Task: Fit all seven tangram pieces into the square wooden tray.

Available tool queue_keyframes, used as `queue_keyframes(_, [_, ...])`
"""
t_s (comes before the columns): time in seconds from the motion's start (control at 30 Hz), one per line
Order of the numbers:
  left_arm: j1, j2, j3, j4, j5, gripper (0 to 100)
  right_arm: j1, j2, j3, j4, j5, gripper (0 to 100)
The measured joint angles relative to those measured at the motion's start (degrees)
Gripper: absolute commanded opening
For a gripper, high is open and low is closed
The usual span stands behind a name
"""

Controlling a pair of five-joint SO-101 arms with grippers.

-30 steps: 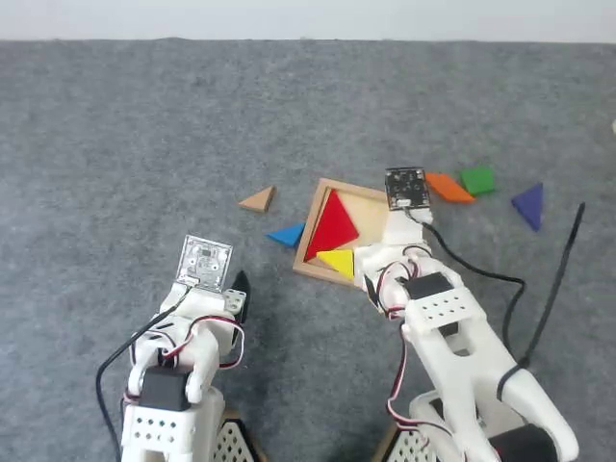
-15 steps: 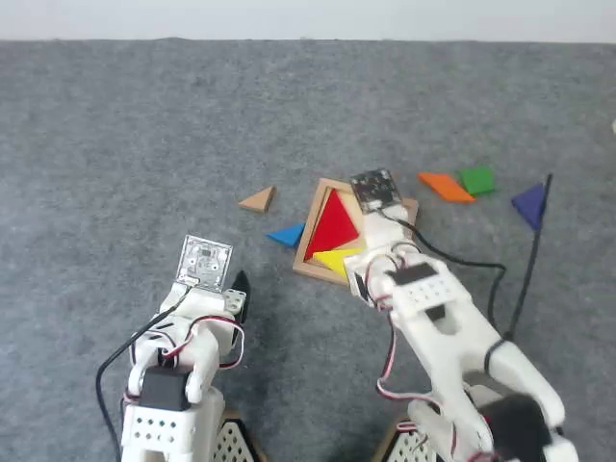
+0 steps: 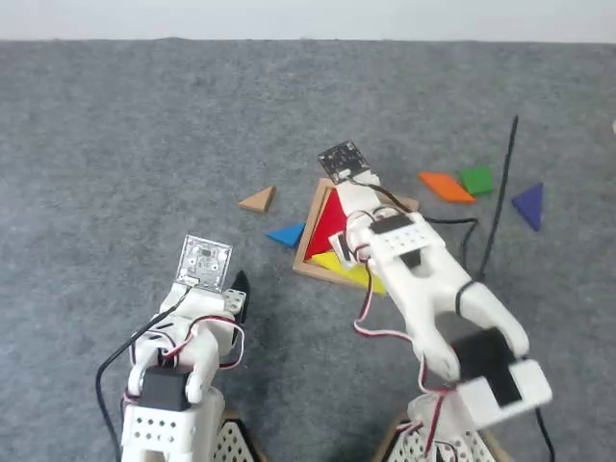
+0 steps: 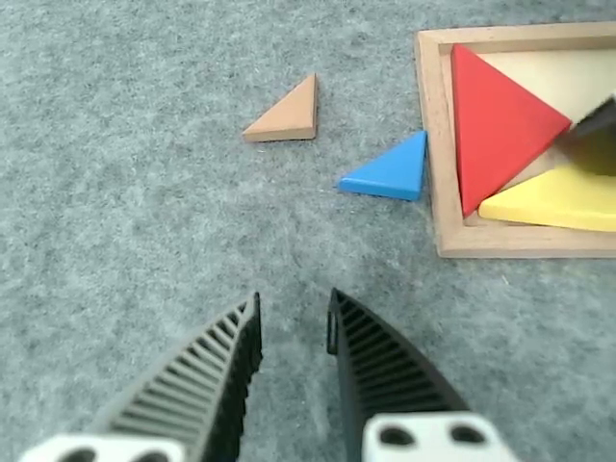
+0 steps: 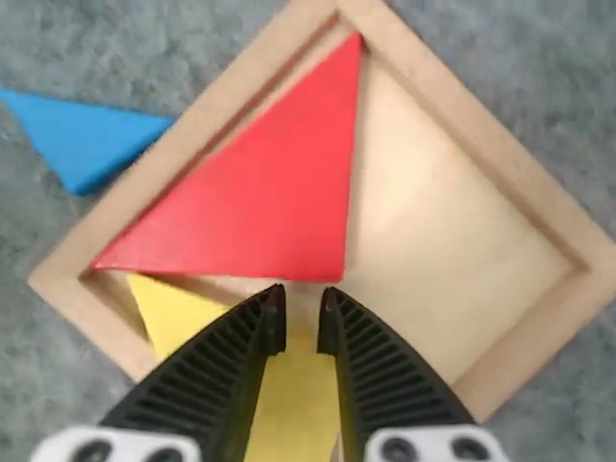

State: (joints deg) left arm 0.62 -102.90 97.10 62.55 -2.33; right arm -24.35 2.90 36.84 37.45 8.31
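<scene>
The square wooden tray (image 3: 310, 217) holds a red triangle (image 3: 329, 219) and a yellow triangle (image 3: 345, 267). My right arm (image 3: 395, 245) hangs over the tray. Its gripper (image 5: 300, 294) is closed on the yellow triangle, with its tips right at the edge of the red triangle (image 5: 269, 202). A blue triangle (image 3: 287, 234) lies against the tray's left rim, and a tan triangle (image 3: 258, 199) lies farther left. My left gripper (image 4: 294, 313) is part open low over bare carpet, short of the blue triangle (image 4: 390, 171) and the tan triangle (image 4: 287, 114).
An orange parallelogram (image 3: 448, 186), a green square (image 3: 476, 179) and a purple triangle (image 3: 529, 204) lie on the grey carpet right of the tray. A black cable (image 3: 496, 207) trails from the right arm. The far and left carpet is open.
My right arm has swung left from the tray's right edge to above the red and yellow triangles. The left arm has not moved.
</scene>
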Motion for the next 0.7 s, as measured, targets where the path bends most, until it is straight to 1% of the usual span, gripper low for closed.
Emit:
queue_keyframes(0.2, [0.00, 0.00, 0.00, 0.00, 0.00, 11, -0.18, 0.97, -1.41, 0.44, 0.35, 7.5])
queue_keyframes(0.3, [0.00, 0.00, 0.00, 0.00, 0.00, 11, -0.18, -1.93, -1.41, 0.44, 0.35, 7.5])
queue_keyframes(0.5, [0.00, 0.00, 0.00, 0.00, 0.00, 11, 3.34, -15.65, 2.20, 1.23, -0.97, 7.5])
queue_keyframes(0.6, [0.00, 0.00, 0.00, 0.00, 0.00, 11, 4.31, -23.91, 6.59, 5.80, -1.05, 7.5])
queue_keyframes(0.7, [0.00, 0.00, 0.00, 0.00, 0.00, 11, 2.55, -32.09, 13.27, 10.02, 0.62, 7.5])
